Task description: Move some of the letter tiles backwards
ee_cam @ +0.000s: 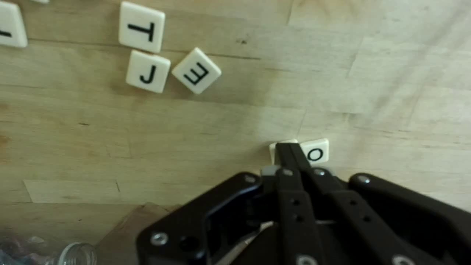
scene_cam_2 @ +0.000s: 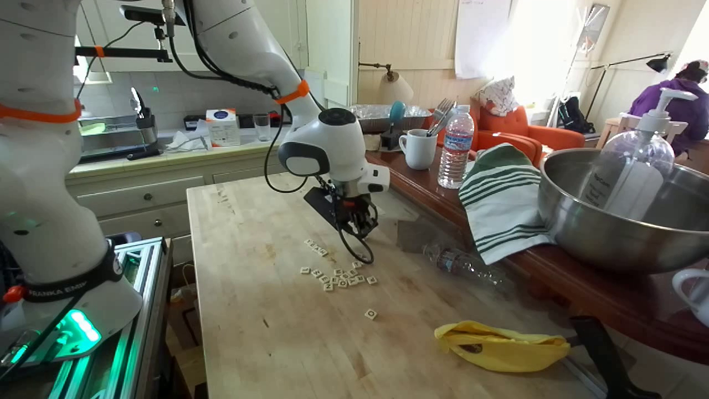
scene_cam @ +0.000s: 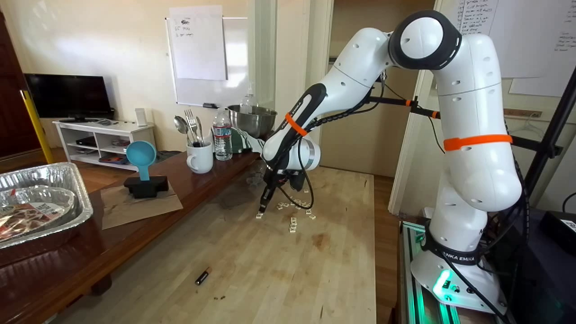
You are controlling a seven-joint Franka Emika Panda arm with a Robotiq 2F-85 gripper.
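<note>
Black Robotiq gripper [ee_cam: 289,148] at lower right of the wrist view, with jaws closed together. Hides most of one letter tile [ee_cam: 272,150]; touching or not, cannot tell. Just beside: O tile [ee_cam: 317,150]. At upper left: E tile [ee_cam: 196,71], J tile [ee_cam: 148,71], T tile [ee_cam: 141,27]. In an exterior view, mid-frame: cluster of letter tiles [scene_cam_2: 343,283]; beyond, right of centre: white mug [scene_cam_2: 419,151].

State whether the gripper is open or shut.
Shut: in the wrist view, the gripper has its two black fingers side by side with no visible gap, tips by the O tile.
</note>
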